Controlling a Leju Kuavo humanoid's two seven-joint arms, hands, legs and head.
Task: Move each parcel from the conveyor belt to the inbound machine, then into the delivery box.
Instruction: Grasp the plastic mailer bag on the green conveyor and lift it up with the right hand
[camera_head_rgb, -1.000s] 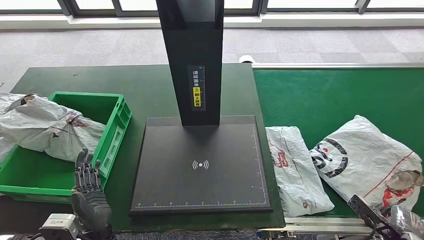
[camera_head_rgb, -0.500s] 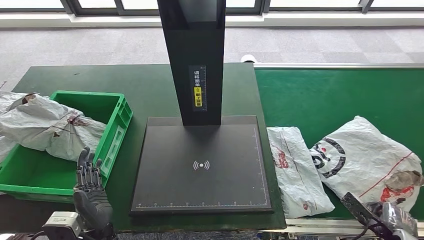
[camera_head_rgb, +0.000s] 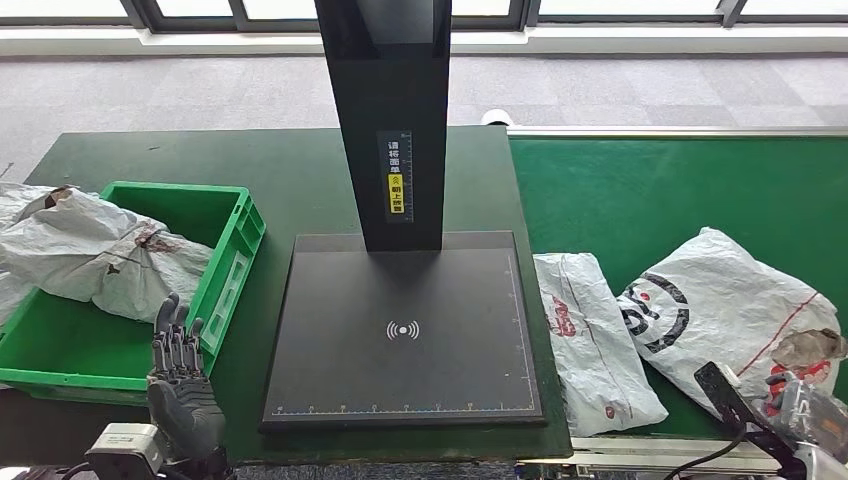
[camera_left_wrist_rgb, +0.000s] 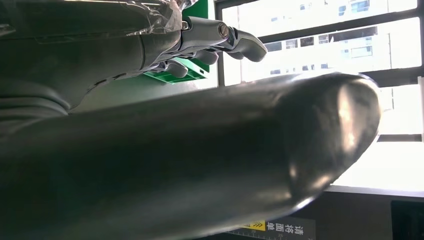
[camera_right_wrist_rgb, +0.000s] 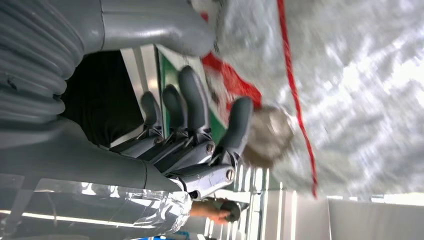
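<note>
Shifted up and left along the conveyor belt (camera_head_rgb: 640, 190) since a second ago: large white parcel (camera_head_rgb: 725, 315), now a little clear of the lower right corner, with right hand (camera_head_rgb: 800, 415) pushed further up into the corner from below. Lies at the right of the head view, its torn brown patch at the lower right end, just beside that hand. Seen close in the right wrist view: same parcel (camera_right_wrist_rgb: 350, 95) with its red line, right hand (camera_right_wrist_rgb: 195, 125) with fingers (camera_right_wrist_rgb: 192, 97) bent and apart, tips near the torn patch; contact possibly there, but too blurred to tell. Nothing gripped.

Just left of it on the belt, touching or nearly so: narrower white parcel (camera_head_rgb: 590, 340), long axis running up and down the frame, its left edge against the inbound machine (camera_head_rgb: 400, 340), a black plate with a tall post at centre.

At left of frame: green delivery box (camera_head_rgb: 225, 255) holding a crumpled grey parcel (camera_head_rgb: 95, 255) that spills over its left rim. Below the box's right corner, at lower left: left hand (camera_head_rgb: 180, 385), fingers upright and spread, holding nothing, well apart from every parcel.
</note>
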